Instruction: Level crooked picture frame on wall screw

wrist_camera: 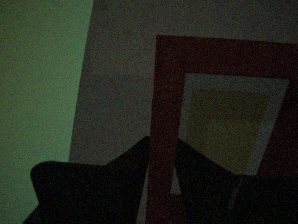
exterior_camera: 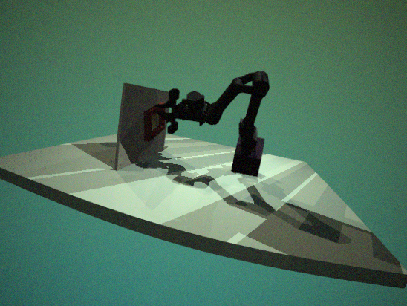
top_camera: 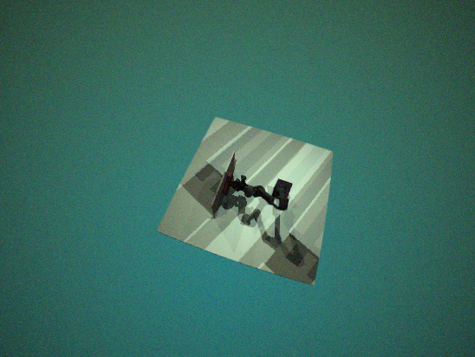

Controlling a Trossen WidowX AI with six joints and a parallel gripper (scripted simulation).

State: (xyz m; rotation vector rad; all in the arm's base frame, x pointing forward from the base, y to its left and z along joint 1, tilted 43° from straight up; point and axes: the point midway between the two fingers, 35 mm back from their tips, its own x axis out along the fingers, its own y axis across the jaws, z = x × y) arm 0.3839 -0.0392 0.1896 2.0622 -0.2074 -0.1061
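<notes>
The red picture frame (top_camera: 226,184) (exterior_camera: 147,127) (wrist_camera: 225,55) is against the upright wall panel (exterior_camera: 130,108) (wrist_camera: 120,60). Inside its red border are a grey mat and a yellowish picture. In the wrist view its top edge runs slightly down to the right; the lower part is out of view or behind the fingers. My gripper (exterior_camera: 158,111) (wrist_camera: 161,141) is shut on the frame's left side bar, one dark fingertip on each side of it. The screw and the notched strip are hidden.
The arm reaches across from its dark base block (top_camera: 283,188) (exterior_camera: 246,163) to the panel. Both stand on a pale tabletop (top_camera: 269,256) (exterior_camera: 122,197) with striped light and shadows. The panel's left edge shows in the wrist view, with green background beyond it.
</notes>
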